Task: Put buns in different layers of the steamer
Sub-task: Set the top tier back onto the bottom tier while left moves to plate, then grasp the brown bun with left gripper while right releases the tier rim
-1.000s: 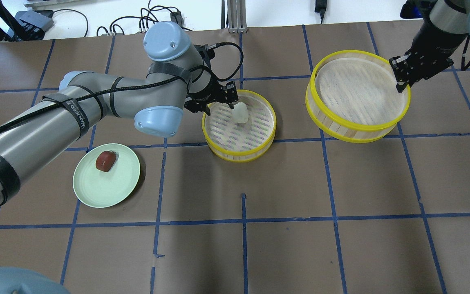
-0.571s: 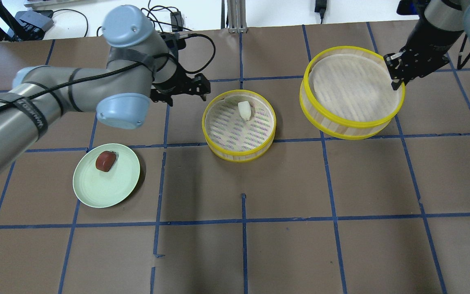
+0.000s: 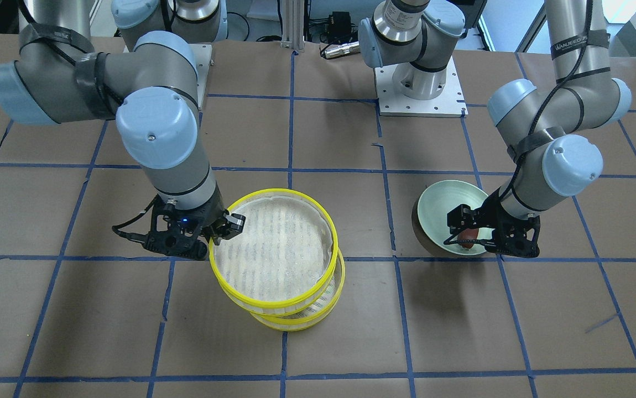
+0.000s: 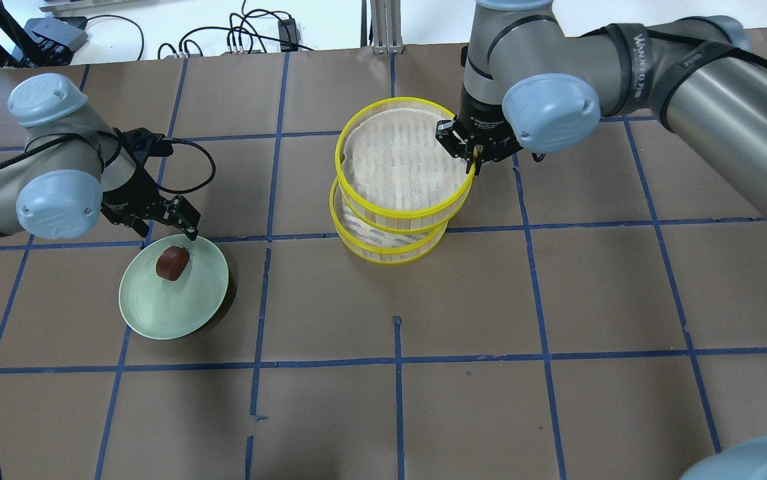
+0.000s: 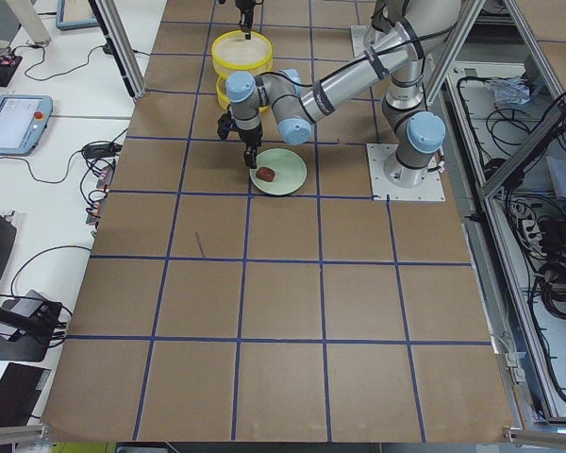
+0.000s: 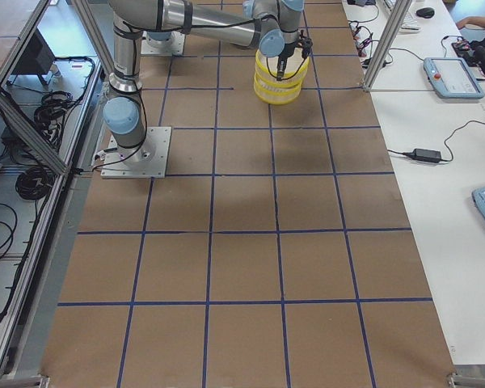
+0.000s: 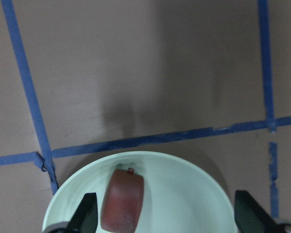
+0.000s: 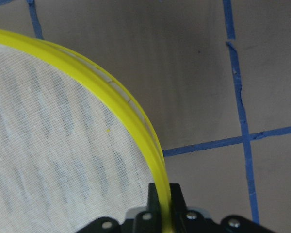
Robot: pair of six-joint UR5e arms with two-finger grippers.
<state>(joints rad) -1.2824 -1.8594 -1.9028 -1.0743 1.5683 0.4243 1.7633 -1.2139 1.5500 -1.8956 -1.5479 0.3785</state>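
Upper steamer tray (image 4: 397, 157): its yellow rim is being pinched by the right pincer (image 4: 473, 155). It is being held over the lower tray (image 4: 387, 252) and offset from it; whether the two touch cannot be told.
Lower tray: is being carried by the desk (image 4: 557, 300).
Left pincer (image 7: 167, 216): is being held spread above the green plate (image 7: 184, 194).
Brown bun (image 7: 122, 201): is being carried on that plate, beside one finger.
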